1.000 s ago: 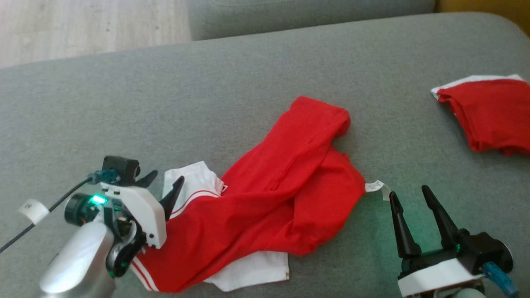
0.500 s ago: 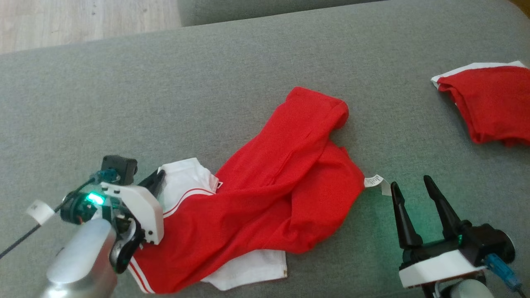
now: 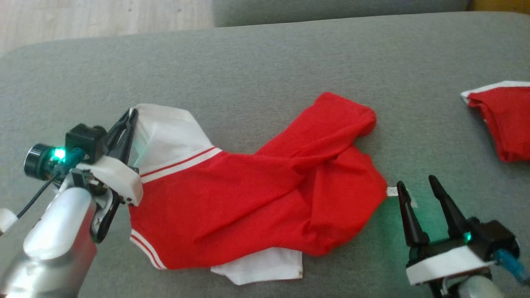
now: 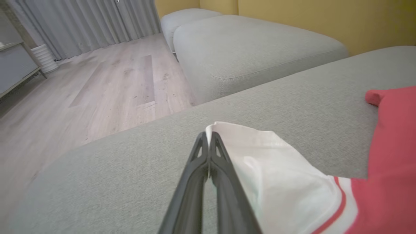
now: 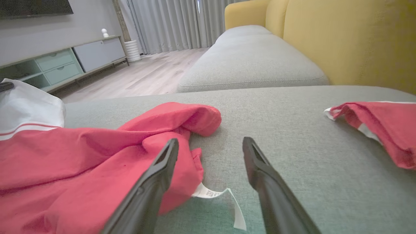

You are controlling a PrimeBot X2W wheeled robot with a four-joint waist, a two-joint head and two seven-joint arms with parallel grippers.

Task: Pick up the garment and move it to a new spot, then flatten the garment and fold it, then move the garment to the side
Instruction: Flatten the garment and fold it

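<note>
Second red garment (image 3: 503,124) — cut by right edge; label (image 5: 208,194) print — unreadable.

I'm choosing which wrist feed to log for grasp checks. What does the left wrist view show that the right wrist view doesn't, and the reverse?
Left wrist view's own: a close look at the left gripper shut on the garment at its white corner.
Right wrist view's own: the right gripper, open, with the label near its fingers; a second garment to the right; a cabinet.
Shared: the garment, sofa, floor and curtains.
</note>
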